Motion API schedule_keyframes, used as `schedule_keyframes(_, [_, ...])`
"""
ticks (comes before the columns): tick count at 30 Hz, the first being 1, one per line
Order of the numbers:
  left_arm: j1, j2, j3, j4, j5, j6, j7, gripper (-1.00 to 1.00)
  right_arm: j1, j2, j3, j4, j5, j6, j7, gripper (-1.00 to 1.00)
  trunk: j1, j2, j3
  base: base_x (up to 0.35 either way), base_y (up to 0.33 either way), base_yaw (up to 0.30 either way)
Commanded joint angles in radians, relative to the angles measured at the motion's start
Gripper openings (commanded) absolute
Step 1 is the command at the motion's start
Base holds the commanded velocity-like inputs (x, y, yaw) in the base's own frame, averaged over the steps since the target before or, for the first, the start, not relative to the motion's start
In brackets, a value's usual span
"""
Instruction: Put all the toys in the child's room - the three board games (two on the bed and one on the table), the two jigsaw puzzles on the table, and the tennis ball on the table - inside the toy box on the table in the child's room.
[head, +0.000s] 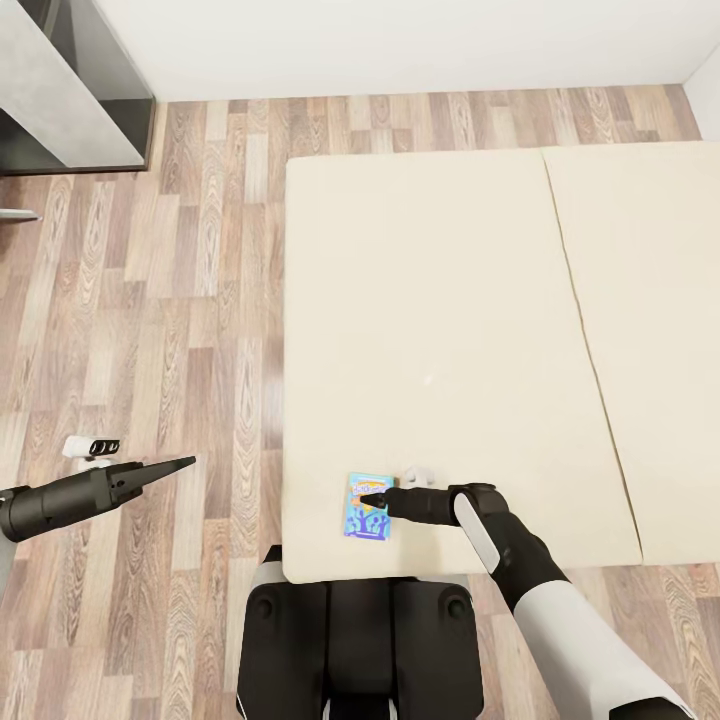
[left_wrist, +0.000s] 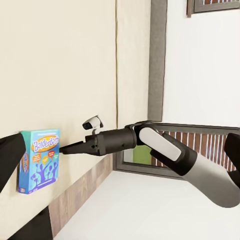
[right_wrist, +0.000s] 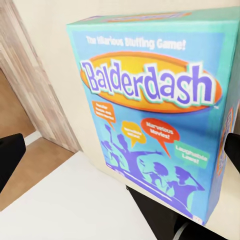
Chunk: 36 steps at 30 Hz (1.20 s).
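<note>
The light blue board game (head: 367, 506) is lying flat on the beige mattress of the bed (head: 440, 300), right down at the near edge by the corner closest to the robot, and up close in the right wrist view (right_wrist: 150, 110) you can read "Balderdash" in purple on an orange oval, with purple silhouette figures and little speech bubbles under it. The right gripper (head: 368, 497) is sitting right over the box, dark fingers pointing across its top; the left wrist view (left_wrist: 64, 148) has those fingers drawn to a narrow point just at the box's edge (left_wrist: 40, 159), but honestly I can't tell if they're actually clamped on it or only touching. In the right wrist view the two fingertips sit wide at either side with the box between them, so the state is a toss-up. The left gripper (head: 180, 464) is out over the wood-plank floor (head: 150, 300) to the left of the bed, well apart from the game, fingers spread wide apart with nothing in them. The mattress has a seam splitting it into two sections. A grey cabinet (head: 60, 90) sits in the far left corner against the white wall (head: 400, 40).
</note>
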Motion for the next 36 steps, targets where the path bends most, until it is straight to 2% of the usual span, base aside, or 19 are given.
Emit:
schedule_keyframes(1, [0.000, 0.000, 0.000, 0.000, -0.001, 0.011, -0.004, 1.00, 0.000, 0.000, 0.000, -0.001, 0.000, 0.005, 0.001, 1.00, 0.001, -0.002, -0.001, 0.000, 0.000, 0.000])
schedule_keyframes(36, [0.000, 0.003, 0.002, 0.000, -0.001, 0.011, -0.004, 1.00, 0.000, 0.002, 0.000, -0.001, 0.001, 0.005, 0.001, 1.00, 0.001, -0.002, -0.001, 0.000, 0.008, 0.000])
